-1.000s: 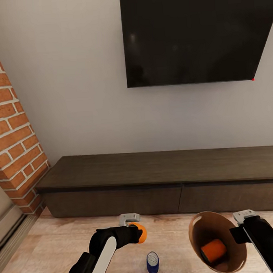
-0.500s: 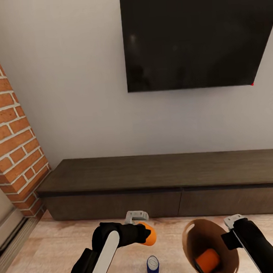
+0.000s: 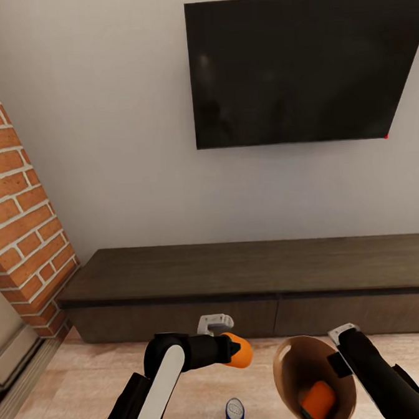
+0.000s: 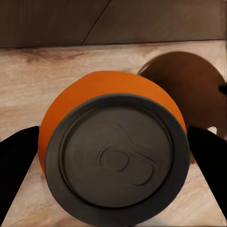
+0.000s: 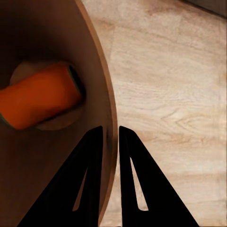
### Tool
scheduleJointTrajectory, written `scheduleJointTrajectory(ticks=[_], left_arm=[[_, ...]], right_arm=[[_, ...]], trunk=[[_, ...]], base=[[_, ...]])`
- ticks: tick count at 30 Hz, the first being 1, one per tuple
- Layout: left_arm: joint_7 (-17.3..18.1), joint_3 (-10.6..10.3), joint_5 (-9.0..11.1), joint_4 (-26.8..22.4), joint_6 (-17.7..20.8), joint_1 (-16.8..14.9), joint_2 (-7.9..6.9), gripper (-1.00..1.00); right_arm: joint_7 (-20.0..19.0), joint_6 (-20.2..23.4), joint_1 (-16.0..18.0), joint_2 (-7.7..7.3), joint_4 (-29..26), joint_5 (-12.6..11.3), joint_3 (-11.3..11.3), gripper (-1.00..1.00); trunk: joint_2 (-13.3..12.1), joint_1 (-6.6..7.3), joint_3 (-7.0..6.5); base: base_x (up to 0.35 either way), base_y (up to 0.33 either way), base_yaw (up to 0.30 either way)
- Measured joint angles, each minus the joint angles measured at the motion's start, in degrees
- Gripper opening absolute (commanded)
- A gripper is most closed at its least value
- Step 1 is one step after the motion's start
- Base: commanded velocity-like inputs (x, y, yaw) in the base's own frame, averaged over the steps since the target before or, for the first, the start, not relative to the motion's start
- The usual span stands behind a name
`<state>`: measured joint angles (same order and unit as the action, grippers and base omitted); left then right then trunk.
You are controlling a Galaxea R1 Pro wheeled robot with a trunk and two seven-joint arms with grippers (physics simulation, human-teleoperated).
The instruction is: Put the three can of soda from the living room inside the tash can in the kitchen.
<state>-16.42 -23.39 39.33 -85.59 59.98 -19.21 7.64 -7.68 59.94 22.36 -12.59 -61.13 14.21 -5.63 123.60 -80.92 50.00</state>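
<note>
Living room, wall side. Black wall-mounted TV (image 3: 300, 69) above a long low dark-wood cabinet (image 3: 252, 284); red brick fireplace (image 3: 15, 204) at the cabinet's left end; light wood floor (image 3: 90, 386) open in front of the cabinet's lower edge. Left gripper (image 3: 235, 350): closed on an orange soda can (image 3: 240, 351), held in the air above the floor just ahead of the cabinet front; in the left wrist view the can (image 4: 111, 156) fills the space between the two black fingers (image 4: 16, 161), its grey top toward the camera. Right gripper (image 5: 109, 137): fingers nearly together, pinching the rim wall of the trash can (image 3: 286, 360), one finger inside and one outside. Trash can tilted, mouth toward the left arm, near the held can but apart from it; tan-brown interior (image 5: 42, 156) holds a second orange soda can (image 3: 318, 402) lying on its side at the bottom. Blue soda can (image 3: 234, 415) upright on the floor, between the arms, below the held can.
</note>
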Motion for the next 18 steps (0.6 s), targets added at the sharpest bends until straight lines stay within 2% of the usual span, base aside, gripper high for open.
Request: scheduleJointTrajectory(ticks=[2, 6, 8, 12, 18], left_arm=[[-0.01, -0.24, 0.37, 0.03, 0.0, -0.04, 0.02, -1.0], [0.01, -0.82, 1.06, 0.07, 0.01, -0.11, 0.07, -1.0], [0.03, -1.24, 1.56, 0.07, 0.01, -0.12, 0.08, -1.0], [0.09, -2.35, 2.52, 0.07, 0.0, -0.13, 0.14, -1.0], [0.28, -3.22, 2.84, 0.3, 0.01, -0.13, 0.24, -1.0]], right_arm=[[0.81, -0.01, 0.27, 0.83, 0.45, 0.51, -0.33, -1.0], [1.22, 0.06, 0.66, 2.25, 2.14, -2.92, -1.01, -1.0], [1.4, 0.06, 1.37, 2.67, 3.34, -2.66, -2.0, -1.0], [2.56, 0.04, 2.65, 3.2, 5.28, -0.33, -3.69, -1.0], [4.62, 0.06, 3.05, 4.74, 6.08, -1.93, -4.32, -1.0]], trunk=[[-0.8, 0.44, -0.36], [-2.41, 1.32, -1.07], [-3.21, 1.76, -1.43], [-4.81, 2.64, -2.15], [-7.22, 3.95, -3.23]], base=[[0.0, 0.0, 0.0], [0.0, 0.0, 0.0], [0.0, 0.0, 0.0], [0.0, 0.0, 0.0], [0.0, 0.0, 0.0]])
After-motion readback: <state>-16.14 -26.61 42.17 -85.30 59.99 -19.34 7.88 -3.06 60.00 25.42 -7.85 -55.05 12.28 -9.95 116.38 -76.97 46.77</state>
